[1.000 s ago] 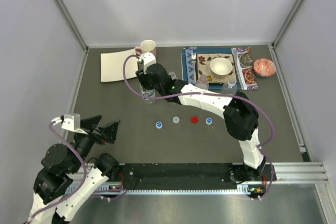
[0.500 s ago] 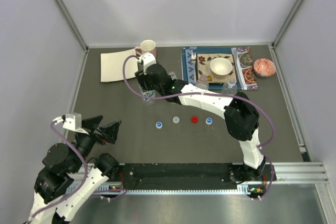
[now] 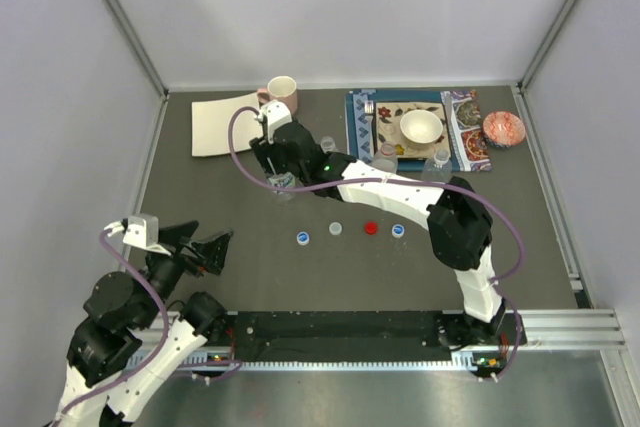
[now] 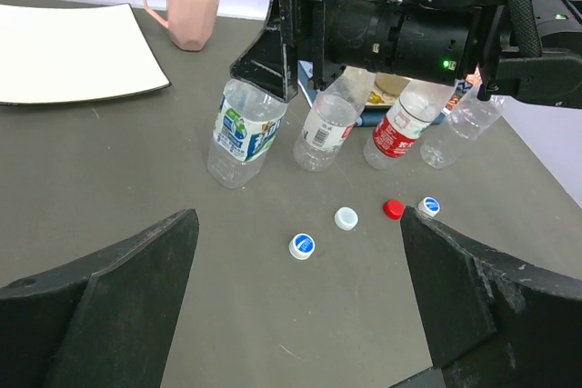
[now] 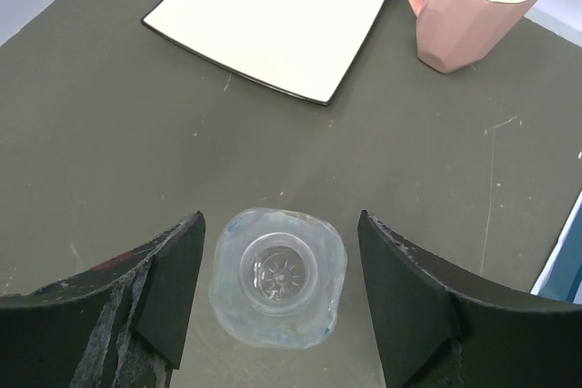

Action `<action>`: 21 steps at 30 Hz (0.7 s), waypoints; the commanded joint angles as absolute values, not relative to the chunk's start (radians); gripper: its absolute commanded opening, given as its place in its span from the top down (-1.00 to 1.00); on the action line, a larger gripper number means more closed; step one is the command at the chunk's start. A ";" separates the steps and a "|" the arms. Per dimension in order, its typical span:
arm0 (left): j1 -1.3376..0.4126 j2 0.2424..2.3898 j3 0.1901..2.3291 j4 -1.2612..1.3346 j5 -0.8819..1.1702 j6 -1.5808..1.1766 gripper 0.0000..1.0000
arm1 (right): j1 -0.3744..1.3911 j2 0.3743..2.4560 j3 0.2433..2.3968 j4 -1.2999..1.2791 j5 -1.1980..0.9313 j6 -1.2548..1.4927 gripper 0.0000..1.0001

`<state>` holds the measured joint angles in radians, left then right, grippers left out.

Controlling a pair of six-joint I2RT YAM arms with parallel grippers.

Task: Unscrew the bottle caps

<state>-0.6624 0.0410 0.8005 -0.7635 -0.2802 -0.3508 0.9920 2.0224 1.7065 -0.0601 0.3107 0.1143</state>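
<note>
Right gripper (image 5: 280,259): fingers spread wide, holding nothing, tilted well away from straight down. Directly below it and centred in the gap stands the clear ribbed plastic bottle with the blue-and-white label (image 4: 244,134). The bottle is upright, so its long axis runs in line with the wrist's line of sight. The right wrist view looks down an uncapped neck to the moulded base. Neither finger appears to touch the bottle. Three more clear plastic bottles (image 4: 323,132) stand in a line to its right, their tops hidden behind the arm in the left wrist view. Nearer the bases, four small round screw caps lie loose on the dark grey table (image 3: 250,277) in a rough row: blue with white centre (image 3: 302,238), whitish-grey (image 3: 336,229), red (image 3: 371,228), blue with white centre (image 3: 398,231). All are well apart from the bottles. Left gripper (image 3: 200,240): also spread and empty, near the front left, farther from the bottles. Judgement: unscrewing looks complete. Any retreat by the right arm should go straight up along the bottle's axis, since sideways travel risks tipping it.
</note>
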 commanded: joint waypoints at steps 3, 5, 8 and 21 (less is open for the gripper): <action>-0.661 0.023 0.798 -0.723 -0.275 -0.362 -0.98 | 1.008 1.967 1.761 -0.049 0.308 0.107 -0.37; -0.663 0.023 0.798 -0.724 -0.275 -0.362 -0.98 | 1.006 1.967 1.761 -0.048 0.308 0.107 -0.36; -0.663 0.023 0.798 -0.723 -0.275 -0.364 -0.98 | 1.011 1.960 1.763 -0.048 0.308 0.100 -0.37; -0.663 0.017 0.798 -0.724 -0.264 -0.371 -0.98 | 1.029 1.944 1.767 -0.048 0.327 0.087 -0.40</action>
